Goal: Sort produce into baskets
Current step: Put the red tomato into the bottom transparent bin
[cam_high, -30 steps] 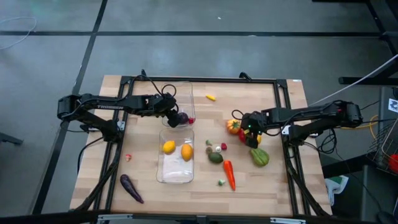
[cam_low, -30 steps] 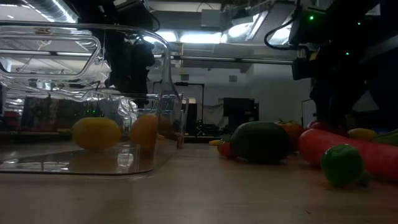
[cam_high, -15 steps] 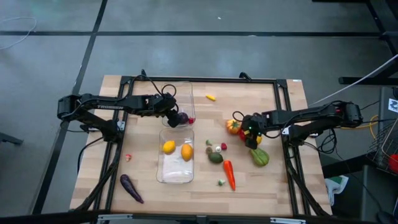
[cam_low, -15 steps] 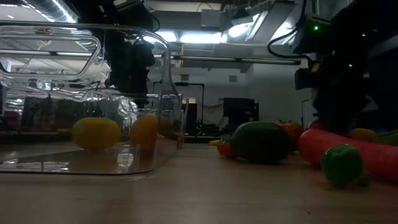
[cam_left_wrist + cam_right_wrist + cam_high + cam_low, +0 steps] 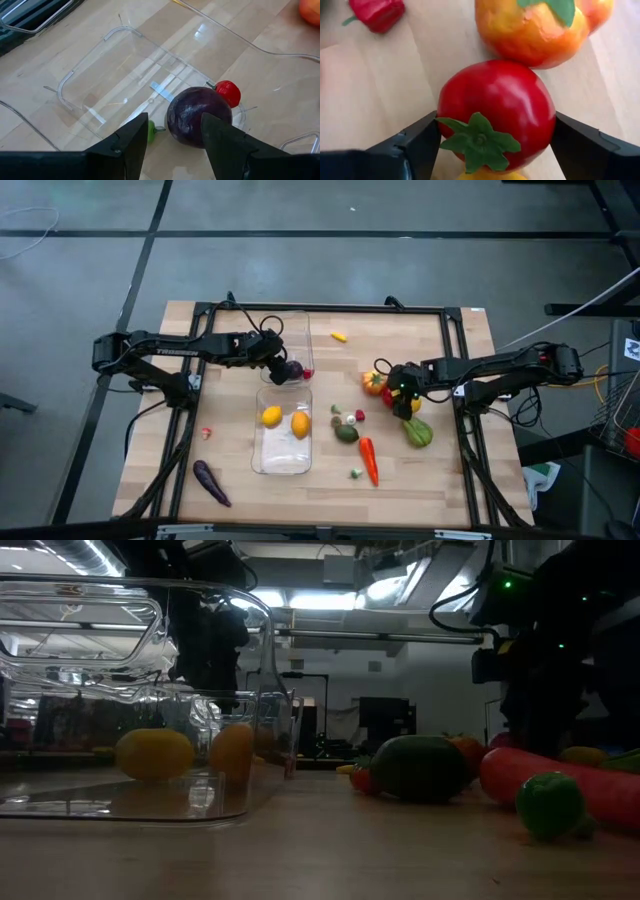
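Note:
Two clear baskets lie end to end, the far one (image 5: pixel 292 328) and the near one (image 5: pixel 264 460), which holds two lemons (image 5: pixel 271 416). A dark purple ball (image 5: pixel 192 120) lies in the far basket's near corner beside a small red piece (image 5: pixel 228 92). My left gripper (image 5: pixel 175 125) hangs open just short of the ball. My right gripper (image 5: pixel 495 145) points down, shut on a red tomato (image 5: pixel 495 107). The tomato rests on the table against an orange pepper (image 5: pixel 530 30). My left gripper: one finger (image 5: pixel 220 137) shows in front of the purple ball's side and the other stands apart from it. Whether it touches the ball, I cannot tell. My right gripper pinches the tomato's two opposite sides (image 5: pixel 445 110) between its two fingers, coming from above. The tomato sits on the table, its green stalk (image 5: pixel 477 137) turned up toward the wrist.
Near the right gripper lie a yellow piece (image 5: pixel 416 404), a green fruit (image 5: pixel 417 432), an avocado (image 5: pixel 346 433) and a carrot (image 5: pixel 368 460). An aubergine (image 5: pixel 211 482) lies at the near left. A small yellow piece (image 5: pixel 340 336) lies at the far side.
My right arm's wrist has sunk a little over the red tomato. My left arm has kept still.

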Motion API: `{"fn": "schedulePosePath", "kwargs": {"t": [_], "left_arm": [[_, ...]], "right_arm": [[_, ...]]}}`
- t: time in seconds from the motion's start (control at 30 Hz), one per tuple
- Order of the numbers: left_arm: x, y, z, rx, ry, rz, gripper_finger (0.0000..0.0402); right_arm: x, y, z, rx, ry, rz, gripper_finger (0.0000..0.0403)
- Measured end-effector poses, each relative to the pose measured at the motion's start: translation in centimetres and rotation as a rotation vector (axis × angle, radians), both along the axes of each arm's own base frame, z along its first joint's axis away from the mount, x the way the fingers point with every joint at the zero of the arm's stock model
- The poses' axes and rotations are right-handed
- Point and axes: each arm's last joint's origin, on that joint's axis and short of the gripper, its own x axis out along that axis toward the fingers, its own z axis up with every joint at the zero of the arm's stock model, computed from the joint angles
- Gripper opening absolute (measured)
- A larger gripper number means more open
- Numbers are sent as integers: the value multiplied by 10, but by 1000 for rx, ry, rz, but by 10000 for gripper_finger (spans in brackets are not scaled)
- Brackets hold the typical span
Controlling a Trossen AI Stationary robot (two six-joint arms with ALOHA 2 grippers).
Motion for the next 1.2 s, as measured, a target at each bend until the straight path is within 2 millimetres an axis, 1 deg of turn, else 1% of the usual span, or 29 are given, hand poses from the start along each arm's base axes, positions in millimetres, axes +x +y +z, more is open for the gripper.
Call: {"fn": "schedulePosePath", "kwargs": {"t": [0.27,0.33,0.43,0.63,0.83,1.03,1.2], "left_arm": [[0,0,0,0,0,0,180],[0,0,0,4,3,-6,180],[0,0,0,10,10,-18,180],[1,0,3,21,10,-32,180],[10,3,23,74,-24,-86,180],[20,4,51,128,-82,-129,180],[28,-4,79,189,-137,-207,180]], "right_arm": [[0,3,0,97,-6,10,325],[2,3,4,113,-13,17,325],[9,3,14,131,-51,27,325],[24,2,42,123,-148,37,325],[37,2,71,115,-255,45,326],[53,1,97,98,-454,58,326],[66,0,108,97,-584,75,326]]}}
